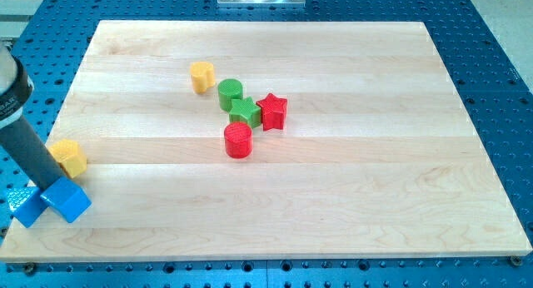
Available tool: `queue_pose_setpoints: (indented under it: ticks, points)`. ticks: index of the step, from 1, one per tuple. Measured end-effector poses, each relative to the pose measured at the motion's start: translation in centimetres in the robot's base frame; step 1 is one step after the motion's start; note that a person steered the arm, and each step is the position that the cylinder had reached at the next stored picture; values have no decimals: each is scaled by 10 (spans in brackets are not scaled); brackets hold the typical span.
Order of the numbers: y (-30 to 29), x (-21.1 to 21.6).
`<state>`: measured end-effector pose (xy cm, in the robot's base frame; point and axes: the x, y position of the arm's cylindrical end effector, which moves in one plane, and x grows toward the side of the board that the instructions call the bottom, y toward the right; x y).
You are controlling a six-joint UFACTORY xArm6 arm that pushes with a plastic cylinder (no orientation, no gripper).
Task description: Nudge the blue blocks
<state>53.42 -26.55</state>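
Note:
Two blue blocks lie at the board's bottom-left corner. A blue cube [69,201] sits on the board. A second blue block [28,206], its shape unclear, lies to its left, at or over the board's left edge. My dark rod slants down from the view's upper left. My tip [51,186] ends right at the two blue blocks, between them and just above, touching or nearly touching both. A yellow block [68,156] sits just above the blue cube, right beside the rod.
A yellow block [201,76], a green cylinder [231,94], a green star [245,112], a red star [272,111] and a red cylinder [238,141] cluster near the board's middle. The wooden board [350,180] lies on a blue perforated table [500,63].

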Motion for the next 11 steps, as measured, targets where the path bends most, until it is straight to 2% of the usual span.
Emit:
queue_pose_setpoints:
  ticks: [1,3,4,5,6,7,9,11]
  points:
    - [-32,-11]
    - [-39,-8]
    - [-39,1]
    - [-38,33]
    - [-6,24]
    - [-11,28]
    - [-38,70]
    - [6,67]
